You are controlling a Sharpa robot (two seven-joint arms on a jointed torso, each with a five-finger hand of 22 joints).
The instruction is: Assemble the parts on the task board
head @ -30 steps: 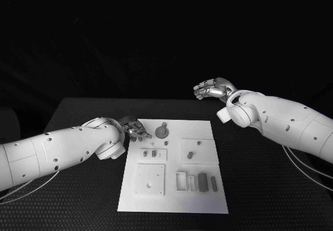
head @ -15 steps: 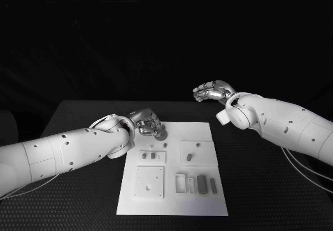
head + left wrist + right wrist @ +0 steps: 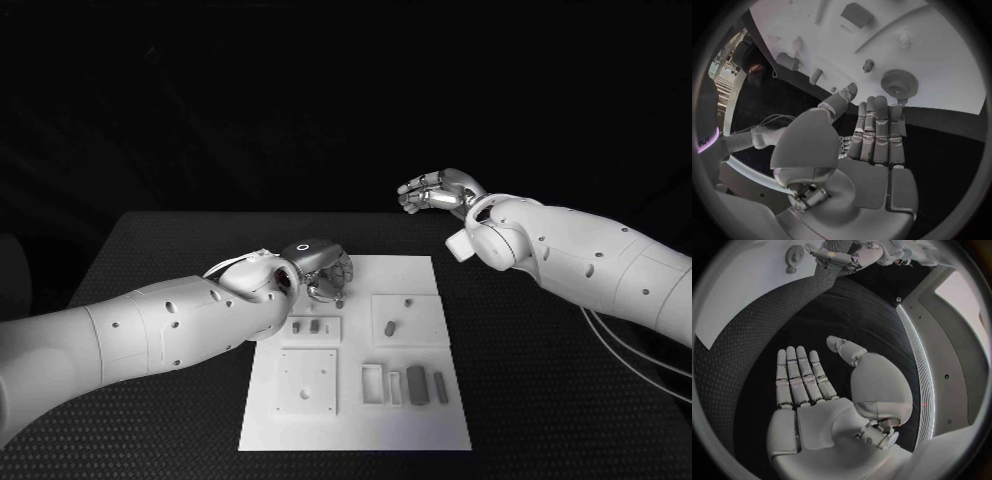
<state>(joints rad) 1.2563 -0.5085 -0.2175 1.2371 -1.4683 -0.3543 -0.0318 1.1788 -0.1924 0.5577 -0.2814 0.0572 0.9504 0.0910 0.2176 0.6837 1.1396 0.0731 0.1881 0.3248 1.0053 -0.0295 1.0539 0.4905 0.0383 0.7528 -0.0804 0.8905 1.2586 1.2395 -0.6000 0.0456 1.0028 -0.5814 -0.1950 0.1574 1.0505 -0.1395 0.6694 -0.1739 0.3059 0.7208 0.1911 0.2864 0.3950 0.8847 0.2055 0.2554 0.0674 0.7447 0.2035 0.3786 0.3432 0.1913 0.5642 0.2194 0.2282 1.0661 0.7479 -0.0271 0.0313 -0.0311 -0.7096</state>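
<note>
Head view: left hand (image 3: 320, 265) over task board (image 3: 433, 420), masking gear (image 3: 898, 81).

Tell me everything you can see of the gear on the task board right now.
The gear is a small grey toothed wheel, plastic by its look, with a hub at its centre. It lies flat on the white task board near its far edge. The left robot hand has its fingers stretched toward it, fingertips right at its rim; I cannot tell if they touch. It is not held. In the head view that hand covers it.
</note>
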